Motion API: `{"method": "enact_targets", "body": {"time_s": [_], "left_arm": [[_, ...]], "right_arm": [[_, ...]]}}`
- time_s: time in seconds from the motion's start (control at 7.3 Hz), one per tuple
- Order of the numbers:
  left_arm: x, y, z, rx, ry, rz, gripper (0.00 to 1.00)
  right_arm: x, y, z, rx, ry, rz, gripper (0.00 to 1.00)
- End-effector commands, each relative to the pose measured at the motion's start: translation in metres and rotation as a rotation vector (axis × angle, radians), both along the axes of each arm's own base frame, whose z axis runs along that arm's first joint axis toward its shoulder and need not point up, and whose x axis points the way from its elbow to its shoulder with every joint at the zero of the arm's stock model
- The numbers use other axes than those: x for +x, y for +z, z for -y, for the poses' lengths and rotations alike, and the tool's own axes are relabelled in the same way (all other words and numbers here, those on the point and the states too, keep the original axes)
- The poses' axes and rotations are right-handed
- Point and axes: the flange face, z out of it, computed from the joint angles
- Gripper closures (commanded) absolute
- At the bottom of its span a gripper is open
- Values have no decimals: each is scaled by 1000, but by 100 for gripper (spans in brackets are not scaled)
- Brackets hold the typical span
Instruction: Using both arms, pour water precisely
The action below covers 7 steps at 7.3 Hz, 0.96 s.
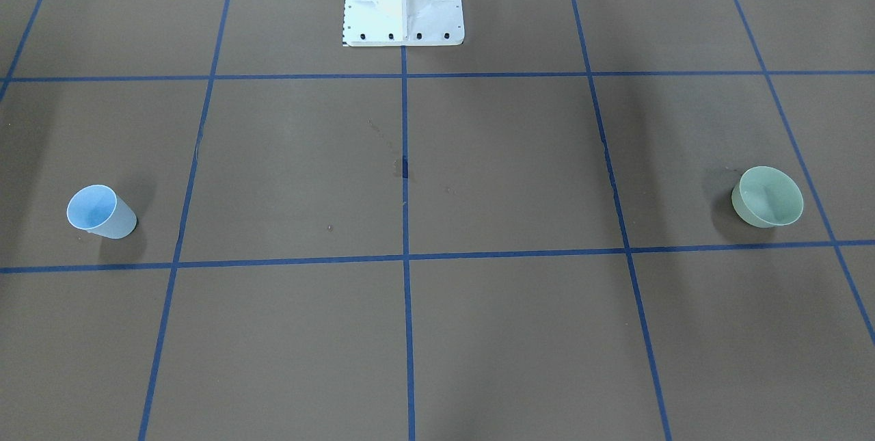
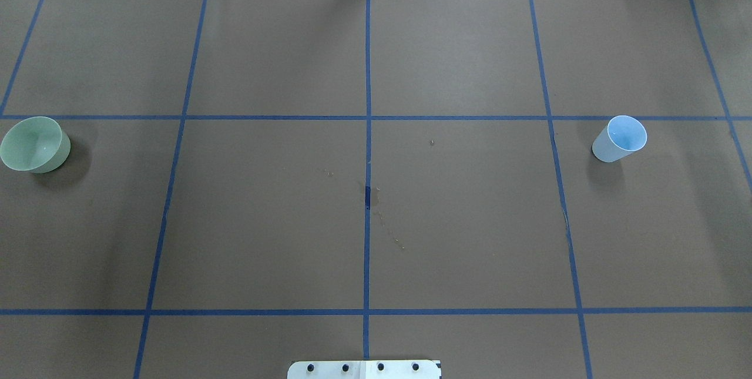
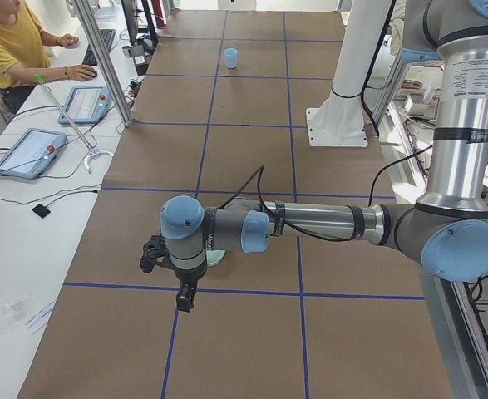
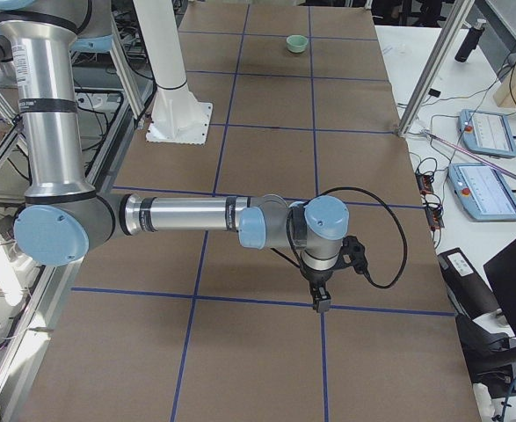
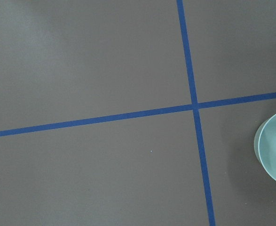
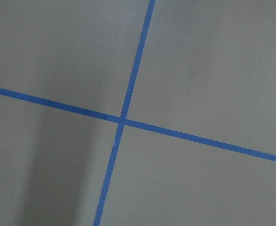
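The left arm stretches level over the brown paper-covered surface, its left end effector pointing down beside the pale green round bowl. The right arm does likewise at the opposite end, where the light blue plastic cup stands, right end effector pointing down. I cannot tell whether either end effector is spread or pressed together, and no water can be made out in cup or bowl.

left gripper state too small to tell, green bowl edge-cropped
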Motion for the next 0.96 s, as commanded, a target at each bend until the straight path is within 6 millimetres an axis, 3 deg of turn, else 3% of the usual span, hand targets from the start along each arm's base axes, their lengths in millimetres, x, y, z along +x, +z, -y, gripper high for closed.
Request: {"method": "enact_targets", "body": {"time_s": [0.0, 0.82], "left_arm": [[1, -2, 1, 16, -2, -2, 0], [1, -17, 4, 55, 8, -5, 0]], "right_arm": [[0, 0, 0, 1, -1, -2, 1], [0, 1, -1, 0, -1, -1, 1]]}}
